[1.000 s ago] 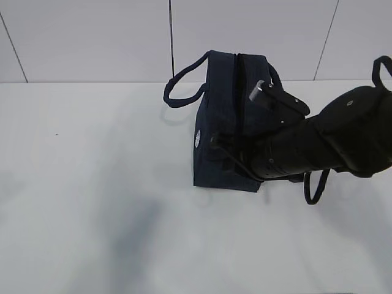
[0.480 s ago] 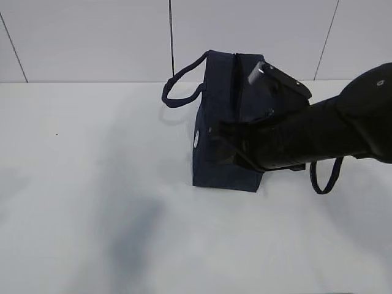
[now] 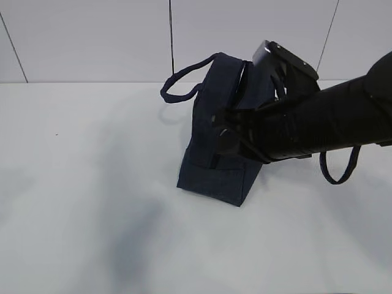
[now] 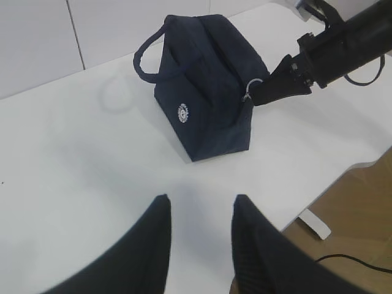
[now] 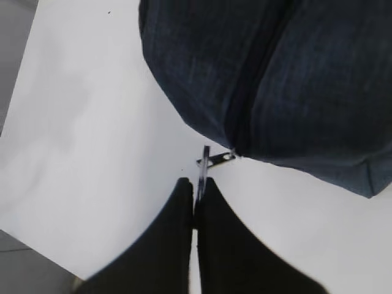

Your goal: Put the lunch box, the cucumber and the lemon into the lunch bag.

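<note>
Right wrist view shows us the right jaws [image 5: 197, 187] pressed together on a thin metal ring pull [image 5: 203, 160] of the zipper. The ring sticks up from between the two dark tips, and a small link joins it to the end of the zipper line on the bag [image 5: 269, 79]. The bag fills the top of this view, just past the tips, with the white surface [image 5: 92, 153] under it.

In the exterior view we see the bag [image 3: 211, 153] near the middle of the surface [image 3: 86, 202], tilted, with its top leaning to the right. One loop handle [image 3: 177, 89] sticks out to the left. The right arm [image 3: 318, 125] reaches in from the right and covers part of the bag, so we cannot see the tips here.

In the left wrist view we see the left jaws [image 4: 199, 229] apart, with nothing between them, low in the picture and well apart from the bag [image 4: 205, 86]. The small white round logo [image 4: 182, 113] faces this camera. The right jaws [image 4: 254, 98] touch the bag's near right end, at the ring.

We cannot see a lunch box, cucumber or lemon in any view.
</note>
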